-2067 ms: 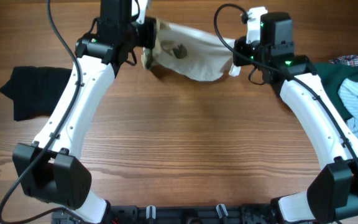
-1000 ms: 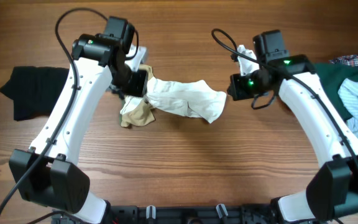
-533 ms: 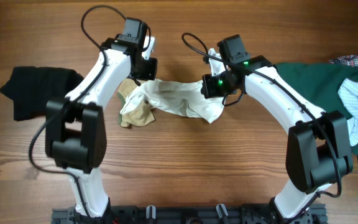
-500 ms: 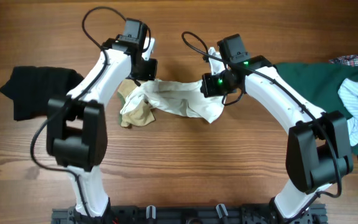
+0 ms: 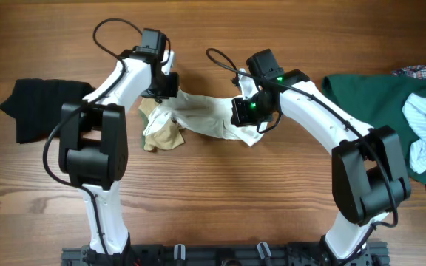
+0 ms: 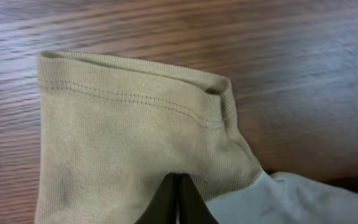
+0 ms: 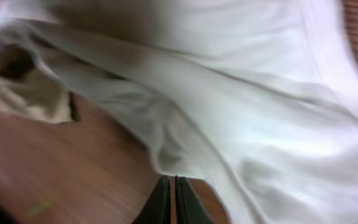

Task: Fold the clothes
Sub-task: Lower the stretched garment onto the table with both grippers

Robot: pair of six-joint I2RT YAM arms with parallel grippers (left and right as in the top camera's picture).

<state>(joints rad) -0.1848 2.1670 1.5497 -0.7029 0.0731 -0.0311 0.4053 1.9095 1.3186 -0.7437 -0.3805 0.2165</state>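
Cream garment (image 5: 205, 118), crumpled. Left gripper (image 5: 170, 87) clamped on its tan 10 o'clock edge; right gripper (image 5: 241, 114) clamped on its 3 o'clock edge. Open table (image 5: 220, 199) toward 6 o'clock.

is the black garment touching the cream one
No, the black garment lies apart, across the left arm from the cream garment.

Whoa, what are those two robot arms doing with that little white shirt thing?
They are partway through folding clothes. The left end effector and the right end effector each pinch one end of a small cream garment with tan patches. It is bunched and wrinkled on the wooden table, not folded yet. A black garment lies off to the left, and a dark green garment sits in a pile on the right.
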